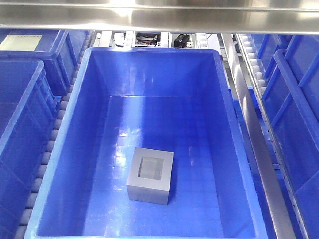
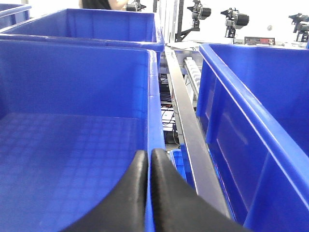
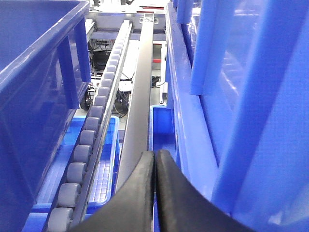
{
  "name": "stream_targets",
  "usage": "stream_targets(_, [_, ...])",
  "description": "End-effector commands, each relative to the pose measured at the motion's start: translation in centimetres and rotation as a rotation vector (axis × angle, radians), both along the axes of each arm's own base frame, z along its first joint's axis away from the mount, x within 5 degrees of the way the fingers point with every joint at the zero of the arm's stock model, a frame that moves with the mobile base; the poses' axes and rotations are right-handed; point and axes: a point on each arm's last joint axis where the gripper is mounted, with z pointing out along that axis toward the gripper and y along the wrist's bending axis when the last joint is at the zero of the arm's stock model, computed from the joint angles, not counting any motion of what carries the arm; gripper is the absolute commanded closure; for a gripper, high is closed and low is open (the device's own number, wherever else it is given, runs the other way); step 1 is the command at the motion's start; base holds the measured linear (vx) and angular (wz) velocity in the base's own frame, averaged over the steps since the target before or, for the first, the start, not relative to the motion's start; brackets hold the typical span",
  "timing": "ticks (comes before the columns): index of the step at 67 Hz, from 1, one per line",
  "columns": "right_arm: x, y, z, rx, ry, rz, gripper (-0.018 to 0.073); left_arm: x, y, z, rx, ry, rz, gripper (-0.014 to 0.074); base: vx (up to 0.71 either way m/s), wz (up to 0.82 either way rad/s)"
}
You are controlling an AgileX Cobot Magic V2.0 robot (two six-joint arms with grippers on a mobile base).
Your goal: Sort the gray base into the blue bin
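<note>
gray base (image 1: 150, 175) rests on blue bin (image 1: 227, 99) floor, recess up | sorting looks done | left pincer (image 2: 148, 159) closed, empty | right pincer (image 3: 155, 162) closed, apparently empty

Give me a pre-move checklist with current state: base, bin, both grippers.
1. Gray base inside the blue bin: ok, it sits on the floor, recess up.
2. Base free of any gripper: ok, nothing touches it in the front view.
3. Left gripper empty: ok, fingers together, nothing between them.
4. Right gripper empty: ok, fingers closed over the rail.
5. Which bin the left gripper is over: cannot tell.
</note>
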Motion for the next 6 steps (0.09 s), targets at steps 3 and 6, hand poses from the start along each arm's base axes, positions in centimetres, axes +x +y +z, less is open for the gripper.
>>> stream_targets(3, [0.04,0.0,0.62,-0.023,-0.083,0.0,0.0564,-0.21,-0.1,1.18,-0.004,-0.107,-0.012,0.0603,0.0,0.0])
stream_targets(6, [0.04,0.0,0.62,-0.023,-0.083,0.0,0.0564,-0.21,-0.1,1.18,-0.004,-0.107,-0.012,0.0603,0.0,0.0])
